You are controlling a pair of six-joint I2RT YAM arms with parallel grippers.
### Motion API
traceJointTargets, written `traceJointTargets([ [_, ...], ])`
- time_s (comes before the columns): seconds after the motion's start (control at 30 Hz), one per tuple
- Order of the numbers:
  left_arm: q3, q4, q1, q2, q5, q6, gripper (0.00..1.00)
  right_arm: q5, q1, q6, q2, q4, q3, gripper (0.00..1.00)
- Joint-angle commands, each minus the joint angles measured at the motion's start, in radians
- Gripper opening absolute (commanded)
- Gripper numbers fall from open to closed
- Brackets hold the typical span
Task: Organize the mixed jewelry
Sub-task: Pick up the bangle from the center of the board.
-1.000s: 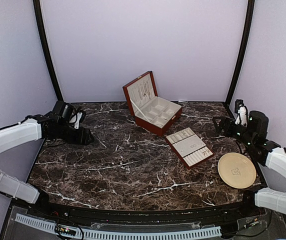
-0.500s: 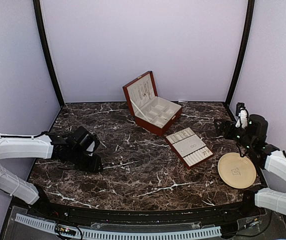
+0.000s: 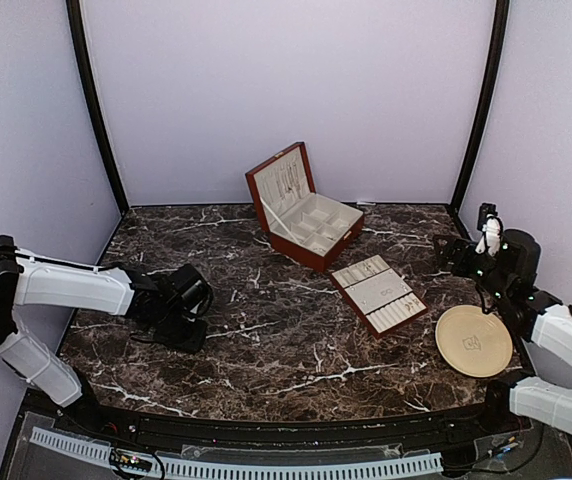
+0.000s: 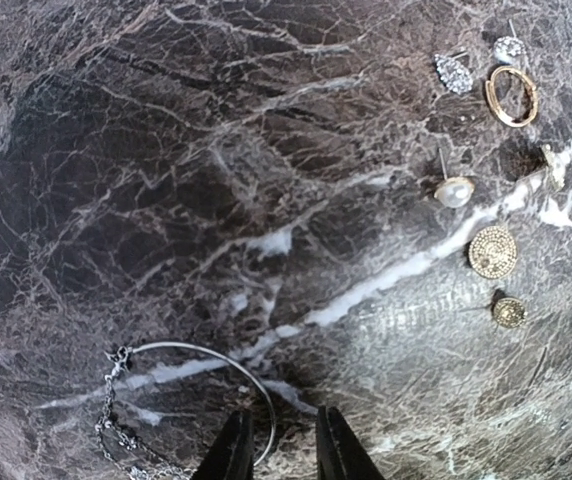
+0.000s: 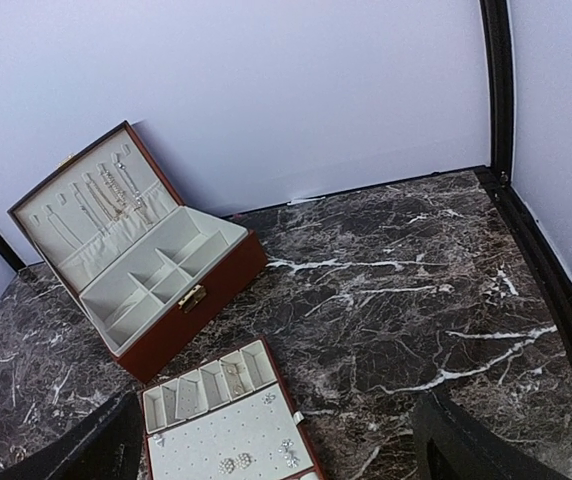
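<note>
The left gripper (image 4: 278, 455) is seen narrowly parted, the rim of a thin wire bangle (image 4: 196, 344) lying between its jaws. The right gripper (image 5: 274, 425) is spread wide.

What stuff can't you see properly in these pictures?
- Left wrist view: the chain on the thin hoop runs off the bottom edge.
- Left wrist view: whether the left pincer is pinching the hoop. The edge cuts the fingers off.
- Top view: the loose earrings are too small to find.
- Right wrist view: the tray is cut off at the bottom.
- Top view: the mark on the plate is too small to read.
</note>
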Motion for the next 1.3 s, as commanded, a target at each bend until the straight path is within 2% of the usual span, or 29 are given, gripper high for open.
traceJointTargets([
  [0.0,0.01,-0.032,-0.008,0.01,-0.023,0.011,0.21,0.041,0.007,-0.006,-0.018,0.031,-0.011,0.95],
  [0.17,-0.004,-0.019,-0.008,0.037,-0.018,0.018,0.18,0.043,0.007,0.0,-0.028,0.031,-0.007,0.95],
  [0.47,-0.036,0.014,-0.009,0.029,-0.018,0.012,0.0,0.05,0.006,0.017,-0.04,0.034,-0.026,0.95],
  [0.87,-0.067,0.158,-0.008,-0.112,0.029,0.018,0.0,-0.076,0.017,0.091,0.031,0.079,-0.001,0.94],
  [1.03,-0.087,0.204,-0.009,-0.178,0.05,0.023,0.0,-0.101,0.097,0.152,0.113,0.077,0.053,0.92],
  [1.27,-0.108,0.271,-0.009,-0.234,0.103,0.037,0.0,-0.04,0.322,0.182,0.297,0.054,0.173,0.92],
])
